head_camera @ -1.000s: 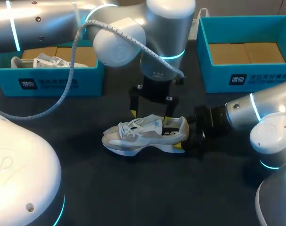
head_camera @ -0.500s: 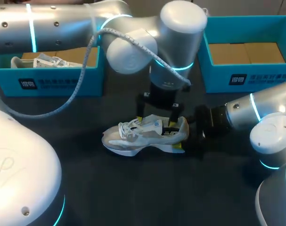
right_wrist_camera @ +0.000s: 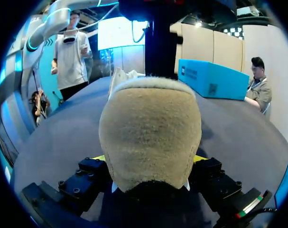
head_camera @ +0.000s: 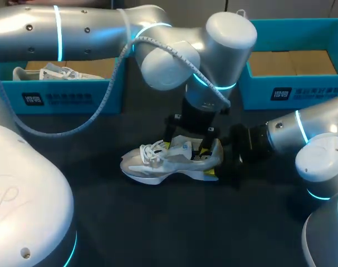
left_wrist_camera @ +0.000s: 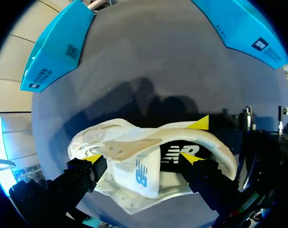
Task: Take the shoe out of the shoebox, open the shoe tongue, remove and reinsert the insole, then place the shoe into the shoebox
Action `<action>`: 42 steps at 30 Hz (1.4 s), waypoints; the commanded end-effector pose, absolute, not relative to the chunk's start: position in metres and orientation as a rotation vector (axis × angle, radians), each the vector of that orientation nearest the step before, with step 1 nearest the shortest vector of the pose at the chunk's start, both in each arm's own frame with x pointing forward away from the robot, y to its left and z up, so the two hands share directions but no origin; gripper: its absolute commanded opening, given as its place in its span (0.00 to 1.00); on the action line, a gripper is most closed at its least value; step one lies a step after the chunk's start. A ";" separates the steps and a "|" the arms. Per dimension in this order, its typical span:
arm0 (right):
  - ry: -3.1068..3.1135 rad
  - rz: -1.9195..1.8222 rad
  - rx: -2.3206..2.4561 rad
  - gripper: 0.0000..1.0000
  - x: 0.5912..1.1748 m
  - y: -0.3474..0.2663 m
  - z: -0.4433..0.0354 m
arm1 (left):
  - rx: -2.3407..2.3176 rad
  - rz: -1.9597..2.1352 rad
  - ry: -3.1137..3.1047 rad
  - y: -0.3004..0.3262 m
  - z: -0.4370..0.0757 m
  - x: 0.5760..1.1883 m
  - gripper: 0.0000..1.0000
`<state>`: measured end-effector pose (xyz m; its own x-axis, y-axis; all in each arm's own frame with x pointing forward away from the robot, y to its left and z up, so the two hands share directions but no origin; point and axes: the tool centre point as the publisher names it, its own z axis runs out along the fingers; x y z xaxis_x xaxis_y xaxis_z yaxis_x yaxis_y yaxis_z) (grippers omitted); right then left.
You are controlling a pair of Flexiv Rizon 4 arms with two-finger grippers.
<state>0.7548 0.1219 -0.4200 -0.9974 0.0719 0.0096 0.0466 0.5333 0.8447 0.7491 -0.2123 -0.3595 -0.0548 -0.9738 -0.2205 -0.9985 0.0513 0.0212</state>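
Right claw (right_wrist_camera: 148,159) clamped on shoe (head_camera: 157,165) at heel (right_wrist_camera: 151,128), a yellow tip pressed on each side; shoe stands on its sole on table (head_camera: 157,228), toe pointing away from that claw; left claw (left_wrist_camera: 141,157) directly above shoe mouth, fingers spread wide; tongue (left_wrist_camera: 140,175) lies loose between them, not pinched; black insole (left_wrist_camera: 181,154) in shoe, under that claw.

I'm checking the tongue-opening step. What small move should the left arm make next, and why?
Probably close the left gripper on the tongue. Its jaws stand open, one on each side of the tongue, over the opening of the shoe, while the right gripper clamps the heel and should steady the pull.
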 end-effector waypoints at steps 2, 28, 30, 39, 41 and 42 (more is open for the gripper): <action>2.731 1.496 0.106 0.00 0.755 0.127 -0.423 | -2.052 0.283 2.142 -0.214 -0.365 0.748 1.00; 2.731 1.496 0.106 0.00 0.755 0.127 -0.423 | -2.007 0.328 2.009 -0.166 -0.356 0.742 1.00; 2.731 1.496 0.106 0.00 0.755 0.127 -0.423 | -2.009 0.326 2.008 -0.162 -0.352 0.742 1.00; 2.731 1.496 0.106 0.00 0.755 0.127 -0.423 | -2.063 0.313 2.010 -0.151 -0.336 0.743 1.00; 2.731 1.496 0.106 0.00 0.755 0.127 -0.423 | -2.074 0.305 2.017 -0.148 -0.332 0.743 1.00; 2.731 1.496 0.106 0.00 0.755 0.127 -0.423 | -2.082 0.302 2.021 -0.147 -0.330 0.743 0.99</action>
